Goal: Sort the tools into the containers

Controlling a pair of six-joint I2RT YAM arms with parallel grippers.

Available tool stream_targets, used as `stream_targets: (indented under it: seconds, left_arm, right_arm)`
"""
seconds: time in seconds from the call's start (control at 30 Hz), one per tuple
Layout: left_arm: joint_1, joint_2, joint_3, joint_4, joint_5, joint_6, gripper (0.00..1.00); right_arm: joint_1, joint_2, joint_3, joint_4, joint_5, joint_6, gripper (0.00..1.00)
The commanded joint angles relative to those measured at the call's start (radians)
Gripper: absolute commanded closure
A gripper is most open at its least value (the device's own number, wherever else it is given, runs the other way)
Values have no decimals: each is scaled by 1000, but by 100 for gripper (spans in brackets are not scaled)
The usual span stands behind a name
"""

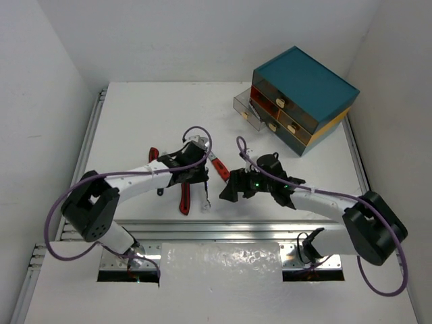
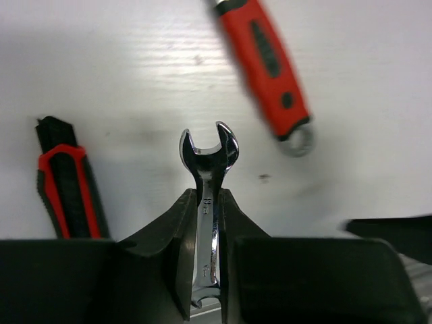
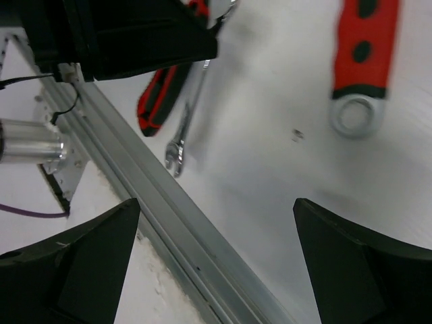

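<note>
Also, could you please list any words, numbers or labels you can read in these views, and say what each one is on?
Silver spanner, clamped in the left gripper: a small stamped mark on its shank, too blurred to read.
Red-handled wrench: no lettering shows.
Teal-topped chest: no label shows; any on its drawers would be too small to tell.
Nothing else in any view carries readable text.

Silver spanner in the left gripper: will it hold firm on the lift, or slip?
The silver spanner looks like solid polished metal, so it is probably stiff. Its shiny shank may be slippery, and the left gripper pinches only the narrow shaft, so it could pivot. Being slim, it is likely light.
</note>
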Motion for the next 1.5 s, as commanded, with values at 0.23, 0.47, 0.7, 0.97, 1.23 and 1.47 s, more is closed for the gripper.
stream_targets:
  seconds: [0.23,0.47,0.7,0.97,1.23,1.47]
  left_arm:
    - [-31,-189,-49,199,131,-78,100]
    - [-46,-263,-94,277,174,-112,100]
    - [-44,-384,50,-39,-112,-83,0]
    - [-46,-677,141,-350,-335,77,0]
    - [-44,-844,83,-420,-479,256,0]
    - [-44,-953,-18,-332,-447,295,0]
  right_arm:
    - [110,259,63,488,59,71,13]
    - [132,346,118,603,-34,122,88]
    - [108,154,225,178,206,-67,100]
    - [-121,282,755,-405,358,-371,100]
    - [-264,577,1221,-518,438,-570,100]
    - [-317,848,1555,-620,420,-670,100]
